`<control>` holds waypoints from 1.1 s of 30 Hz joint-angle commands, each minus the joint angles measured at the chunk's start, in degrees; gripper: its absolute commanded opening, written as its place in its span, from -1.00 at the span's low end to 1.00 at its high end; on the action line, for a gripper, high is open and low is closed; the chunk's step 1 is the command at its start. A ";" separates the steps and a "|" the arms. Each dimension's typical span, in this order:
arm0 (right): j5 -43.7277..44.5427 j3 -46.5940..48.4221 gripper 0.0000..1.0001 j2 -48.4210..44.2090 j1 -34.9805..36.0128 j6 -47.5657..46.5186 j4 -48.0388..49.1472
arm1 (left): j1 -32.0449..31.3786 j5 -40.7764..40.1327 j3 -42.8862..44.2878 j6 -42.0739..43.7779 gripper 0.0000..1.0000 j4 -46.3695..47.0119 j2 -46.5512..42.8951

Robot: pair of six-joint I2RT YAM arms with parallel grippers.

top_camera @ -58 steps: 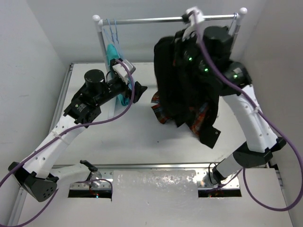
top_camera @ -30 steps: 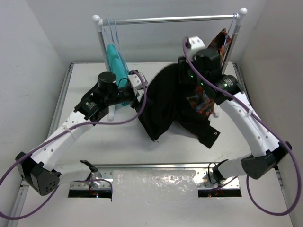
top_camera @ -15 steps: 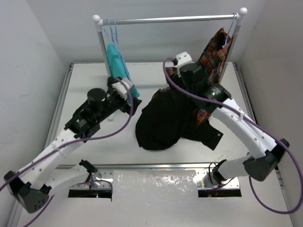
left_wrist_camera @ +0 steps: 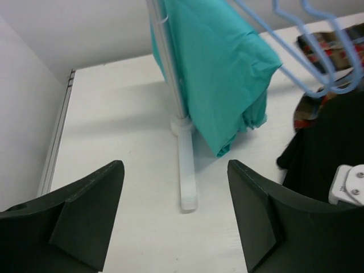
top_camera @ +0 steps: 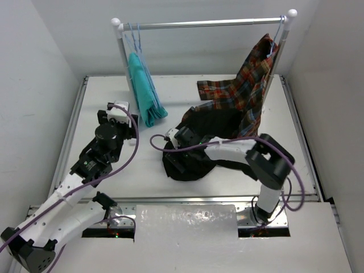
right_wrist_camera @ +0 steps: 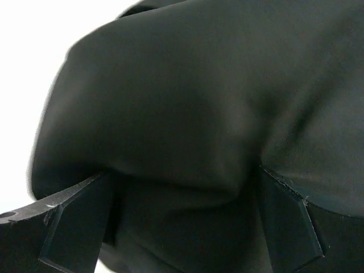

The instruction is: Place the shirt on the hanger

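- The step in hand looks like the pick-up of the shirt (top_camera: 207, 139). It lies in a loose black heap on the desk (top_camera: 170, 91), well apart from the pale-blue hanger (left_wrist_camera: 318, 54) that hangs empty on the rail (top_camera: 199, 24) at the left end of the rack.
- So the task is at an early stage, by my reckoning: no part of the shirt is on the hanger yet.
- The right end effector (right_wrist_camera: 185, 170) is down low on the near-left part of the heap. Its jaws are spread wide, and black cloth bulges up between its fingers (right_wrist_camera: 68, 227). It is pressed into the fabric, but I see no pinch on it.
- The left end effector (left_wrist_camera: 175, 165) hovers over bare desk near the foot of the rack post. Its jaws are well apart with nothing between them, and it touches nothing.
- The next move, I think, is for the right jaws to come together on a fold, preferably near the collar or a shoulder. I cannot tell which part of the shirt lies under them.
- The left arm faces the hanger and the teal garment (top_camera: 142, 85) just beside it, so it must take the hanger alone.
- The plaid shirt (top_camera: 250, 85) drapes from the far right of the rail onto the desk and touches the black heap. A lift could drag it along.
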 commanded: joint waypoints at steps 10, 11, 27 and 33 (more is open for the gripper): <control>-15.47 12.37 -1.00 3.80 3.24 -11.10 -6.32 | 0.18 -10.02 -1.30 2.31 0.41 6.54 1.83; -17.95 16.75 -1.00 2.66 3.50 -11.55 -7.31 | 0.18 -12.56 -1.04 2.31 0.38 6.71 2.09; 17.14 -8.99 -0.26 -30.75 -24.52 11.28 -20.39 | -1.40 -7.14 -0.51 7.94 0.33 10.14 2.27; 17.89 -0.71 0.67 -28.56 -24.10 8.31 -21.04 | -2.01 -3.18 -0.95 7.85 0.34 10.06 3.85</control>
